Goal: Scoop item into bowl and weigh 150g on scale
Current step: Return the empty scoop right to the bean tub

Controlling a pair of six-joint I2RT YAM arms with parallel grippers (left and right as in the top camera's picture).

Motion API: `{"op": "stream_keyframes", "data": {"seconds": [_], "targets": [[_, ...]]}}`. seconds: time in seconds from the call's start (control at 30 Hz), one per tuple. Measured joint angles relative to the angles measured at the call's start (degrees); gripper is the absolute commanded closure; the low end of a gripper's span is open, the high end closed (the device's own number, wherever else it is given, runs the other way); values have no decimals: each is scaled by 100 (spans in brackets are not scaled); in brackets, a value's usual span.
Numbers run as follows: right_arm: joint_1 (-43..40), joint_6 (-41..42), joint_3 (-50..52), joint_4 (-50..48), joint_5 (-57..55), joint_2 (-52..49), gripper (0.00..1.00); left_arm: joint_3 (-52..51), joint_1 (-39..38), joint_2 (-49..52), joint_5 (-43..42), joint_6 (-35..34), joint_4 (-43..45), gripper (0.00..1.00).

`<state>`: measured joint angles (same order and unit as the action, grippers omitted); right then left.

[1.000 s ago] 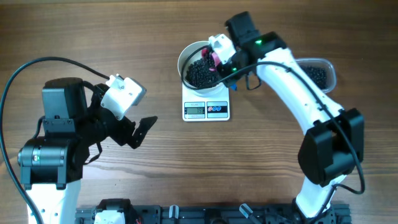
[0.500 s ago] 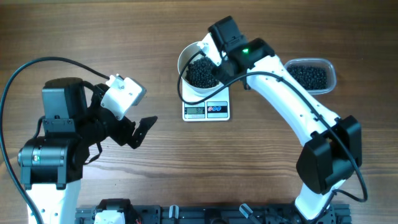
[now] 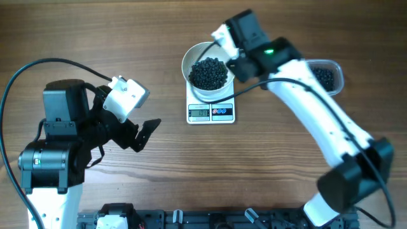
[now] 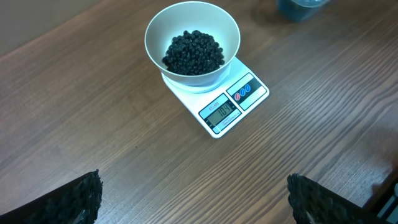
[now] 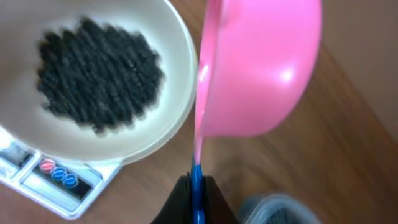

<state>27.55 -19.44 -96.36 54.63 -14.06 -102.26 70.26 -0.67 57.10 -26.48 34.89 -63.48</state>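
Beans (image 3: 208, 73) sit in a dark heap at the middle of the bowl (image 3: 188, 56), which rests on the scale (image 3: 211, 112) at about 12 o'clock on the table (image 3: 267, 178). The right gripper (image 5: 195, 202) is clamped tight on the thin handle of a pink scoop (image 5: 261, 68). The scoop hangs just off the bowl's rim at roughly 2 o'clock, tilted so only its underside shows. Whether any beans are left in it cannot be seen from here. The left gripper (image 3: 138, 133) is parked at 9 o'clock, well away, with its jaws spread wide and holding nothing.

The job now looks like topping up to the target weight. The display (image 4: 221, 112) is too small to read with confidence, so the remaining amount is a guess. Small loads are the safe course. Tip the scoop slowly over the heap's centre, not the rim, and keep it clear of the bowl so nothing presses on the scale and skews the reading. Pause for the figure to settle between pours.

The tub (image 3: 327, 76) lies at 3 o'clock from the bowl, partly under the right arm, with open wood between them for a short, level carry. The bowl overhangs the scale platform, so a knock at the rim could shift it. Room at 6 o'clock is clear.
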Motion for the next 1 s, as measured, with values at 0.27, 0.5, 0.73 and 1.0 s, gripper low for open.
{"op": "stream_keyframes", "data": {"seconds": [0.27, 0.5, 0.73, 1.0], "targets": [[-2328, 616, -66, 1816, 162, 474, 96, 0, 0, 0, 0, 0, 0, 0], [-3392, 431, 560, 1751, 1244, 431, 96, 0, 0, 0, 0, 0, 2, 0], [-3668, 376, 1720, 695, 1814, 356, 96, 0, 0, 0, -2, 0, 0, 0], [-3753, 264, 1753, 693, 1386, 348, 96, 0, 0, 0, 0, 0, 0, 0]]}}
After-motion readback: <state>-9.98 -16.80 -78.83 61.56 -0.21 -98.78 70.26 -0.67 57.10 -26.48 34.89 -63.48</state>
